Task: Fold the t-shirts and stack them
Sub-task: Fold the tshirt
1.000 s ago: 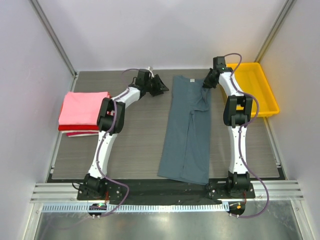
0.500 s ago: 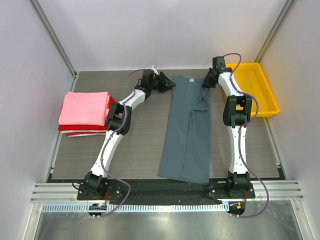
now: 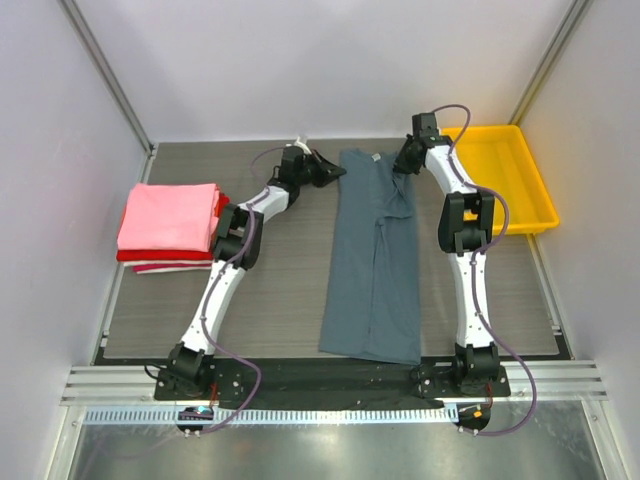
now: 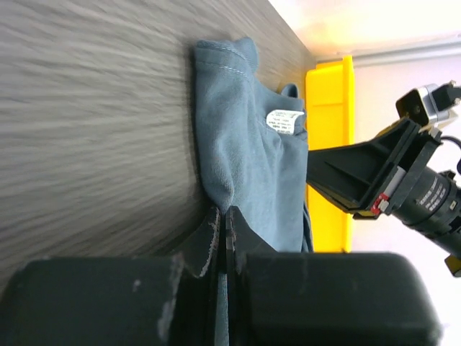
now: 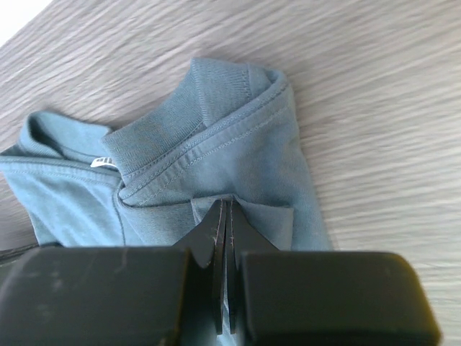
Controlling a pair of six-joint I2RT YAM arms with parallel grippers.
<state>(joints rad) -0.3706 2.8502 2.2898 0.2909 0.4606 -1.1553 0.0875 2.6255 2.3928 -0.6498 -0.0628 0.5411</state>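
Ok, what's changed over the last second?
The left claw swung right to the grey shirt and shut on its left shoulder edge. The right claw, already pinching the other shoulder, shifted slightly left. The folded stack and tray stayed put.

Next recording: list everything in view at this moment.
blue-grey t-shirt: one, slate blue-grey, lying lengthwise mid-table
pink t-shirt: one, pink, folded, top of the left stack
red t-shirt: one, red, folded, under the pink
white t-shirt: one, white, under the red, only an edge shows
tray: one, yellow, far right corner
table: one, grey wood grain, under everything
left gripper: one, black, shut on the blue-grey shirt's far left corner
right gripper: one, black, shut on its far right corner
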